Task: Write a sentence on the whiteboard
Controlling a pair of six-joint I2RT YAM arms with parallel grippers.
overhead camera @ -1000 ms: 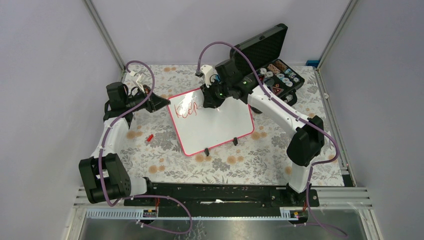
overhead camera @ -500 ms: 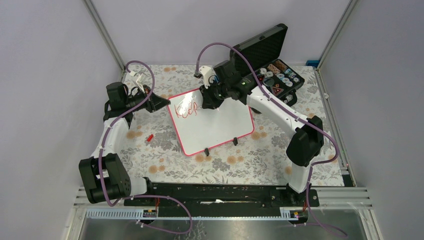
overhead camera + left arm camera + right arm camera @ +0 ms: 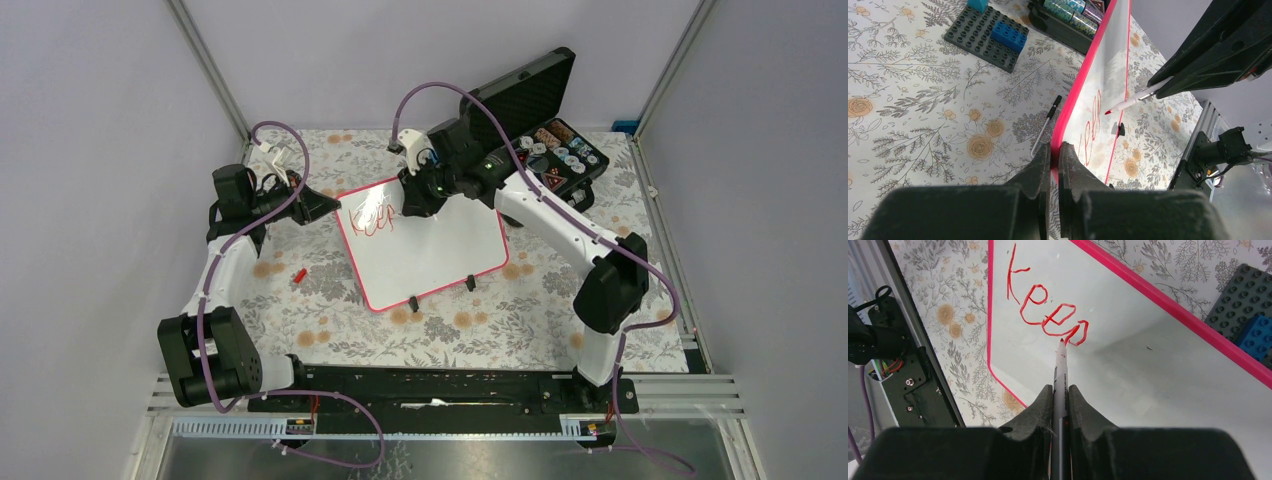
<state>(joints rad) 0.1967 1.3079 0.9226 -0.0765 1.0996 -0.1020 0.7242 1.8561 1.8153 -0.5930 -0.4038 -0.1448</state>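
Observation:
The whiteboard (image 3: 440, 250), white with a red-pink frame, lies tilted on the floral table. My left gripper (image 3: 330, 205) is shut on the frame at the board's upper-left edge; in the left wrist view its jaws (image 3: 1054, 146) pinch the pink rim (image 3: 1068, 115). My right gripper (image 3: 412, 205) is shut on a marker (image 3: 1061, 365). The marker's red tip sits at the stem of the last letter. Of the sentence, only the red word "Keep" (image 3: 1045, 307) shows on the board. The marker (image 3: 1130, 102) also shows in the left wrist view, slanting down to the board.
An open black case (image 3: 545, 130) with tape rolls stands at the back right. A grey studded baseplate (image 3: 985, 37) with blue bricks lies behind the board. A thin black-tipped stick (image 3: 1045, 125) rests beside the frame. A small red cap (image 3: 299, 274) lies left of the board.
The right gripper and its marker have stayed almost in place over the board's upper-left part. The left arm and the board have not moved.

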